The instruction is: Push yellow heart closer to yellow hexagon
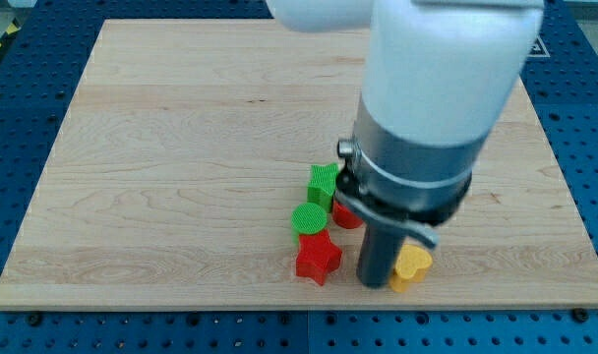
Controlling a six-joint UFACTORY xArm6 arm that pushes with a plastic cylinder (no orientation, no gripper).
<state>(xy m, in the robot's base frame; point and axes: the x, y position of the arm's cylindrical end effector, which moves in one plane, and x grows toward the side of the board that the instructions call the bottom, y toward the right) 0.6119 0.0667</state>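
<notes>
Five small plastic blocks are clustered near the wooden board's [181, 147] six o'clock edge. The yellow heart [413, 264] lies at the cluster's four o'clock, touching the dark rod. My tip [374, 284] carries no pincer. No yellow hexagon is seen, so its bearing should be confirmed before a slow, centred push is made.

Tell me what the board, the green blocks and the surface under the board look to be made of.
Board: pale wood, matte, judging by its running grain lines. Green star and green cylinder: probably plastic, ridged tops suggesting 3D printing. Blue surface: likely painted metal, with a regular grid of holes.
</notes>
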